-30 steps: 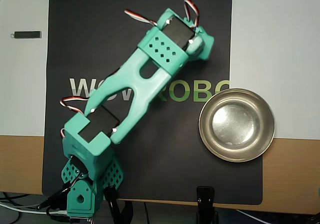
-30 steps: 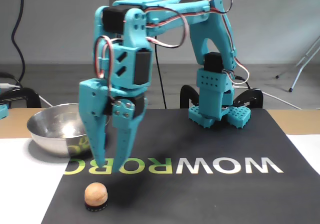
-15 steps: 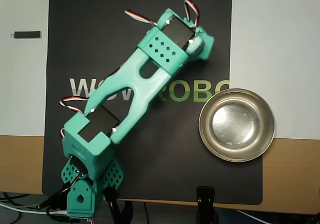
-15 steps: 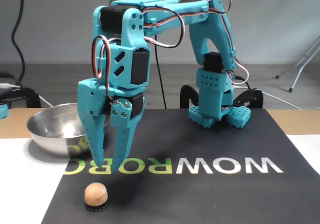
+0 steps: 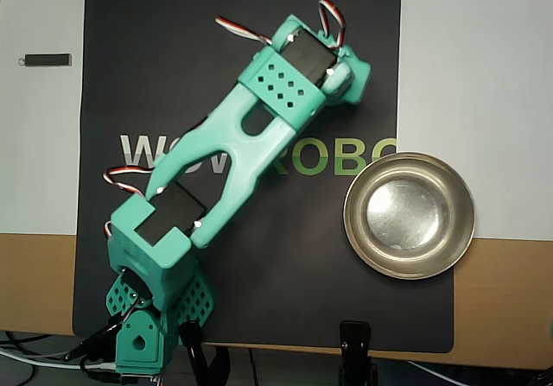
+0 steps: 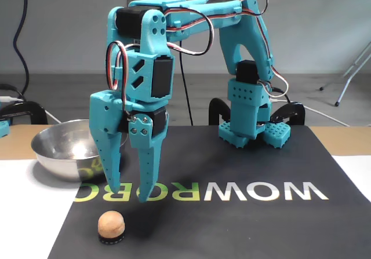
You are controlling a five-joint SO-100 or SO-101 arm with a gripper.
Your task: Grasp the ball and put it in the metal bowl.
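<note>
While the gripper (image 6: pixel 132 196) is hanging tips-down with its fingers spread moderately and holding nothing, the ball (image 6: pixel 111 225) is sitting below and slightly left of the tips in the fixed view, near the mat's (image 6: pixel 243 224) front-left corner. The metal bowl (image 6: pixel 61 149) is lying farther back-left.

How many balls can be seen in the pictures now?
1. The ball sits on a small dark ring on the black mat, near the front edge in the fixed view. The arm hides it from overhead.

Teal printed arm (image 6: pixel 174 15), black servos, red-white cables, tapered pointed jaws
</note>
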